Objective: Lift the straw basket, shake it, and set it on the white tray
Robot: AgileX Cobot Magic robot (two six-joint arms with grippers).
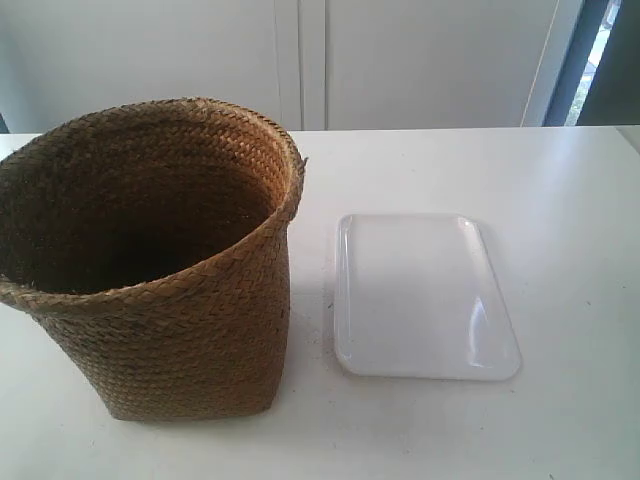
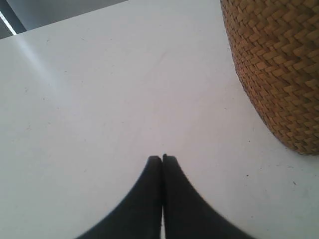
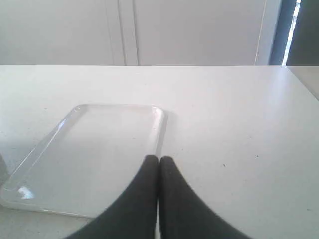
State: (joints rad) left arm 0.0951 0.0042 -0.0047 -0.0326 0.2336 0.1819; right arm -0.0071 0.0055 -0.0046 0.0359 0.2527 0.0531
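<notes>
Two hands, fingertips pressed together, empty: left hand (image 2: pixel 162 157) over open desk (image 1: pixel 560 200) near the straw basket (image 1: pixel 190 330), right hand (image 3: pixel 159 158) above an edge of the white tray (image 1: pixel 420 295). Basket upright just beside tray, narrow gap between. Broad open desk runs to the far edge.

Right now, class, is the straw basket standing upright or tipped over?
Upright. The straw basket stands on its base on the table, open rim facing up, beside the white tray.
</notes>
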